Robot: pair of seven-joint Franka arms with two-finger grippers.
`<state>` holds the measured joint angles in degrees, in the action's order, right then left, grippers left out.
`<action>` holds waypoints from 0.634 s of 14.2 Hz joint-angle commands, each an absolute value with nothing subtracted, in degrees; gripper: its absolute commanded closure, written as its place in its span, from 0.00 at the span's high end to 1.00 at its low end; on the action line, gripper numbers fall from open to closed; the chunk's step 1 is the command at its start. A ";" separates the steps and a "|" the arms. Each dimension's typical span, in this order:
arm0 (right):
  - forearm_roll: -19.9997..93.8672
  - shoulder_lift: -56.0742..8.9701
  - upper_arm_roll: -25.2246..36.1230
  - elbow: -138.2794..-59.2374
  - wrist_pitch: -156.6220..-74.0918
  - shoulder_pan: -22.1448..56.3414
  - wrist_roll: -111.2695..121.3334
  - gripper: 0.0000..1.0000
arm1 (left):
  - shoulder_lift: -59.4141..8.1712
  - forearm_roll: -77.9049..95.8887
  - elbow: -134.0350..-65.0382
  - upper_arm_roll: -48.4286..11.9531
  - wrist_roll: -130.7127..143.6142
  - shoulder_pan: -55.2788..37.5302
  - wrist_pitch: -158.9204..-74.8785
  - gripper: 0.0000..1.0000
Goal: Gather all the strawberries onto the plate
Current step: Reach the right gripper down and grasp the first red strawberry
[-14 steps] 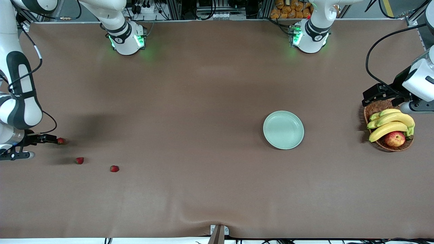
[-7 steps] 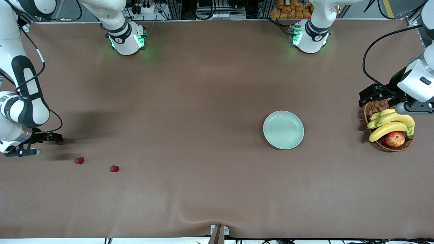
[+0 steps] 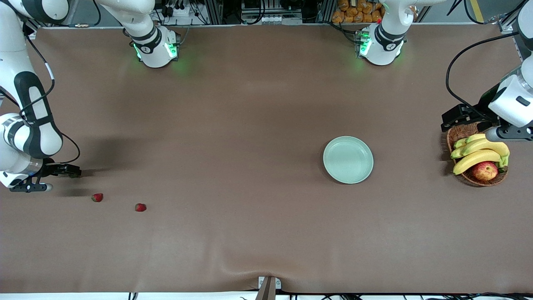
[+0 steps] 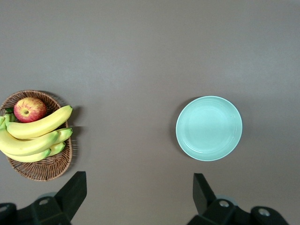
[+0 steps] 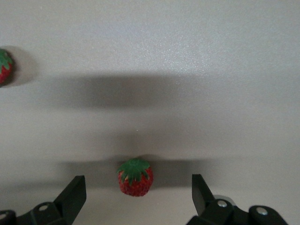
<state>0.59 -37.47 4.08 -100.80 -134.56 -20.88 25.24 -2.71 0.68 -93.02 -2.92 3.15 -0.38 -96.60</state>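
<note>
Sitting at the left arm's end of the brown table (image 3: 250, 125): wicker basket (image 3: 459, 132) cradling yellow bananas (image 3: 479, 151) and a red-yellow apple (image 3: 484, 171).

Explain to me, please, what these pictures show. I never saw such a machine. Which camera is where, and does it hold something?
Two white robot arms work at a brown table. One camera looks down from across the table; each arm also carries a camera at its wrist. The right gripper is open and low over one strawberry, not yet gripping it. Two more strawberries lie nearer the front camera. The left gripper, also open and empty, waits over the table beside a wicker basket holding bananas and an apple. The green plate has nothing in it. Nothing is held.
</note>
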 commanded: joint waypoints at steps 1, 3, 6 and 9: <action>1.41 -37.88 2.81 -102.30 -136.32 -22.24 25.75 1.00 | -2.99 0.18 -92.29 -3.16 3.34 -0.18 -95.71 1.00; 1.58 -37.97 2.81 -102.66 -137.02 -22.32 25.75 1.00 | -2.99 0.18 -92.29 -3.16 3.08 -0.18 -95.71 1.00; 1.58 -37.97 2.81 -102.66 -136.93 -22.33 25.75 0.61 | -2.99 0.18 -92.37 -3.16 3.60 -0.35 -95.71 1.00; 1.58 -37.88 2.81 -102.66 -136.93 -22.32 25.66 0.08 | -2.99 0.26 -92.46 -3.16 4.13 -0.44 -95.62 1.00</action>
<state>1.07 -38.27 4.08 -101.88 -135.86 -20.90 25.24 -2.76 0.68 -93.05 -2.94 3.16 -0.42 -96.54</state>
